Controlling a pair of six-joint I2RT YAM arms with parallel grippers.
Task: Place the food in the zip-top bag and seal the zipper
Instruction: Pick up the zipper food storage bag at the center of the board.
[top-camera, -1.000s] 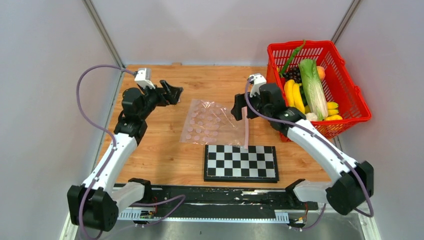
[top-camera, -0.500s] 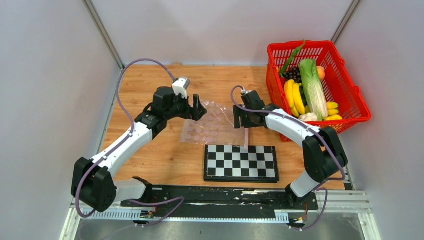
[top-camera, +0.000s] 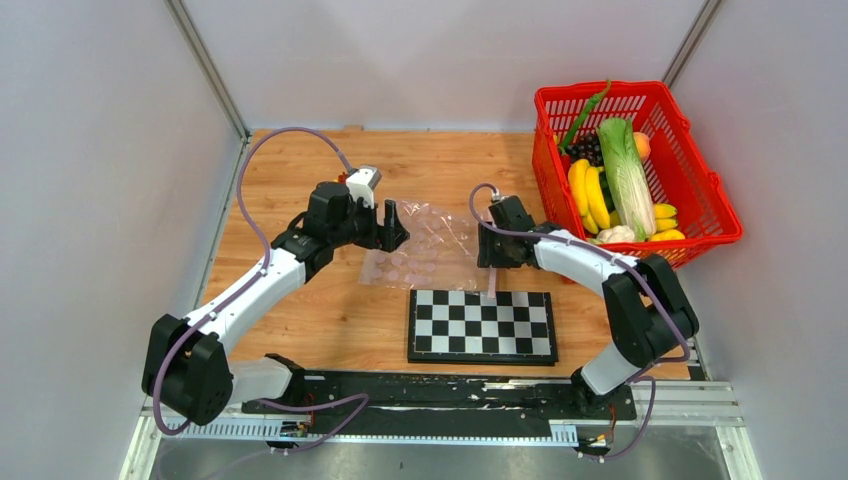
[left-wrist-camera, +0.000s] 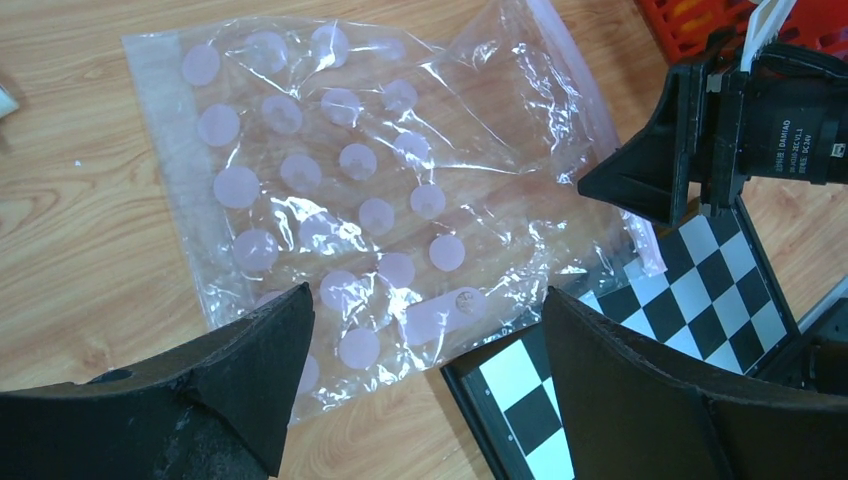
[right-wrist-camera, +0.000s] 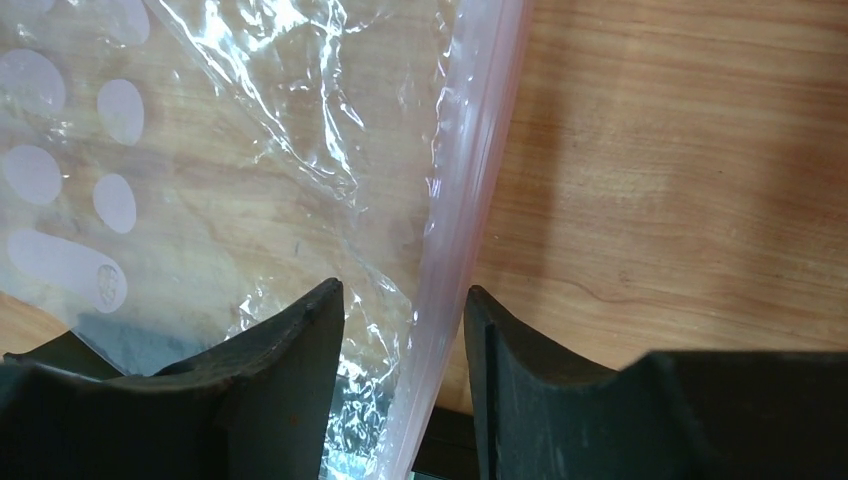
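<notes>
— Where's the bag?
— Clear dotted bag (top-camera: 420, 245), flat and crumpled on the wooden table (top-camera: 300, 300), about the middle. Wood shows through it. Its near edge touches the far edge of the chessboard (top-camera: 480, 325).
— Zipper?
— Pink zipper strip (right-wrist-camera: 470, 170) runs down the bag's right edge, its end reaching the chessboard.
— Food?
— All in the red basket (top-camera: 700, 180) at the far right, well apart from the bag. There are bananas (top-camera: 588, 195), lettuce (top-camera: 628, 175), a long green pod (top-camera: 585, 115) poking over the rim, dark grapes (top-camera: 590, 148), a peach piece (top-camera: 642, 145) and small yellow pieces (top-camera: 665, 222).
— Right gripper?
— Right gripper (right-wrist-camera: 405, 350) is low over the bag's right edge. Jaws are parted with the pink strip lying between the fingers, and it doesn't look pinched.
— Left?
— Left gripper (left-wrist-camera: 420, 380) is above the bag's left side, jaws wide apart, holding nothing.
</notes>
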